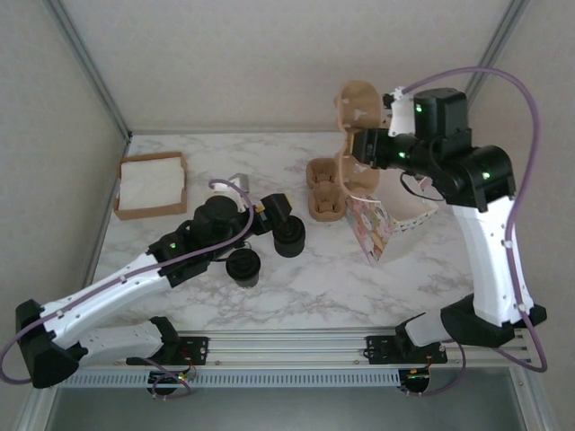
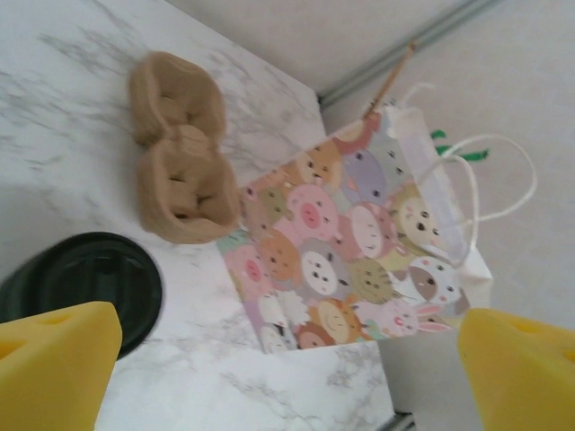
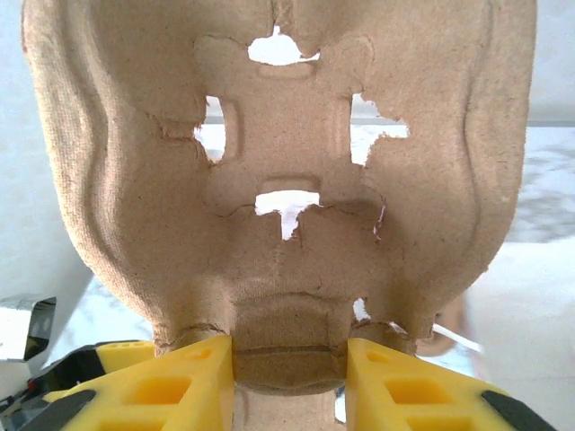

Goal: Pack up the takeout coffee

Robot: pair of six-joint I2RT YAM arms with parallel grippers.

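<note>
The right fingers (image 3: 216,373) pinch the middle bridge between the two wells of a pulp cup carrier (image 3: 287,162), pads pressed on either side of it, and hold it high over the back of the tabletop (image 1: 296,296). Behind them the right arm stands tall, elbow bent, wrist tipped up and back.

The left fingers (image 2: 63,359) are spread wide on nothing, well above the marble, and that arm lies almost flat out from its base.

The takeout coffee (image 1: 243,266) stands on the tabletop just beside the left forearm (I take it for a lidded cup; the other black round (image 1: 289,236) close by looks like another).

The step in hand appears to be readying a carrier. Next, it likely needs putting into the cartoon-animal bag (image 2: 359,242).
</note>
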